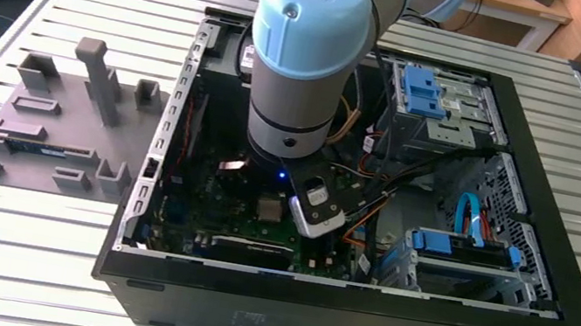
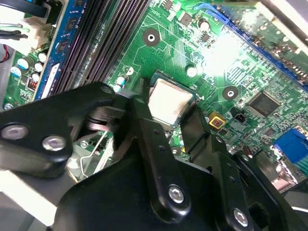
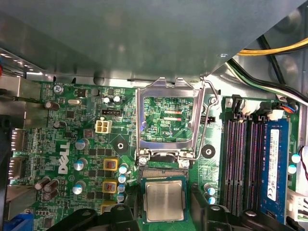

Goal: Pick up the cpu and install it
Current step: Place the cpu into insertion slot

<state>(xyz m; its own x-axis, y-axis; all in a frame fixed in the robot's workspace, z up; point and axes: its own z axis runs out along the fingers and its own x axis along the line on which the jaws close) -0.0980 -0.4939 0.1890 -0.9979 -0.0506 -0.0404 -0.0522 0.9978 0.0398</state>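
Slatted metal table (image 1: 19, 233) carrying an open computer case (image 1: 335, 321), with the arm (image 1: 302, 59) reaching down into it.

A grey tray (image 1: 49, 123) sits on the table just beside the case, at the exterior view's left. In both wrist views the green motherboard (image 3: 72, 144) (image 2: 250, 72) lies under the gripper (image 3: 166, 211) (image 2: 168, 113). In the first wrist view the metal socket frame (image 3: 140, 120) stands swung open, near the memory slots (image 3: 238, 163). The black fingers (image 2: 137, 120) are part open around the cpu (image 3: 163, 199) (image 2: 168, 102), which is at the socket just beside the frame. Whether it is seated I cannot tell.
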